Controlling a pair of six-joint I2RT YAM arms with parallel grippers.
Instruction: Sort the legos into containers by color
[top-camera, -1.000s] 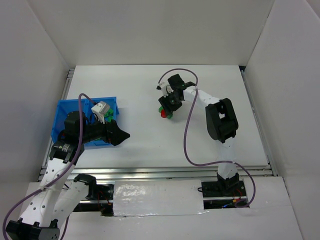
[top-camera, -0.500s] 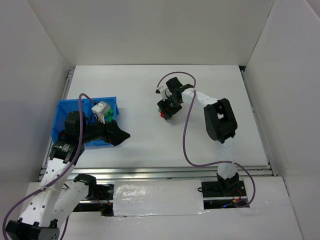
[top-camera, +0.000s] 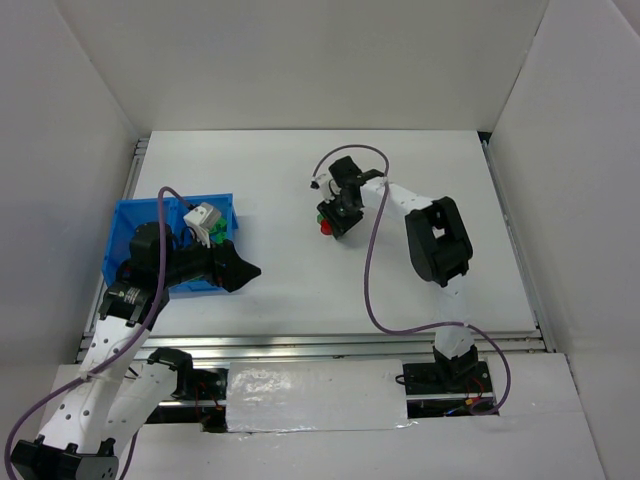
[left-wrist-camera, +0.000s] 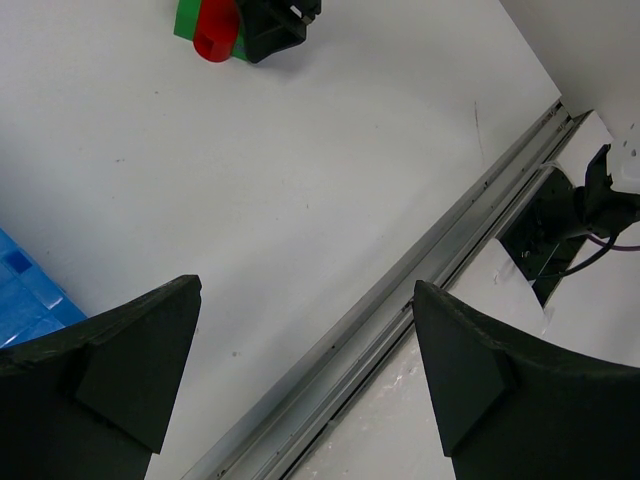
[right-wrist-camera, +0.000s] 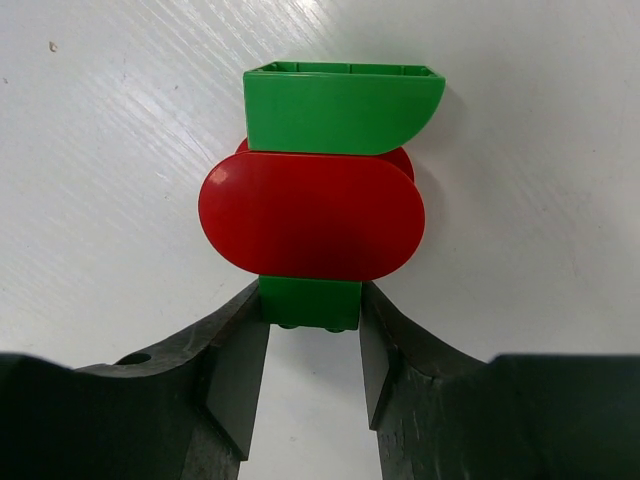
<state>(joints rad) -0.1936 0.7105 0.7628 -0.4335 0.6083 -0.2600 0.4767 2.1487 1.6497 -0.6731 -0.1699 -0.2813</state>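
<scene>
Two arms showed in the top external view. The left gripper (top-camera: 236, 270) hung at the near right corner of the blue rectangular plastic bin (top-camera: 125, 215), which sat by the left edge of the white table (top-camera: 300, 290). Some green and pale pieces (top-camera: 205, 225) lay in the bin's far right part, too small to tell apart, and the arm hid the middle wall. The right gripper (top-camera: 335, 218) was down on the table near its centre, well apart from the bin. A small plastic red-and-green lego stack (top-camera: 324, 226) sat at its tip.

In the left wrist view, the left gripper's black fingers (left-wrist-camera: 110, 370) stood wide open over the table. A corner of the bin showed at lower left, and an aluminium rail (left-wrist-camera: 400, 320) ran across the lower right. The lego stack lay at the top edge, touching the right gripper.

In the right wrist view, the lego stack lay flat on the table. It had a green wedge brick (right-wrist-camera: 340, 105) farthest, a red oval plate (right-wrist-camera: 312, 215) in the middle and a small green brick (right-wrist-camera: 310, 300) nearest. The right gripper's jaws were closed against both sides of that small green brick.
</scene>
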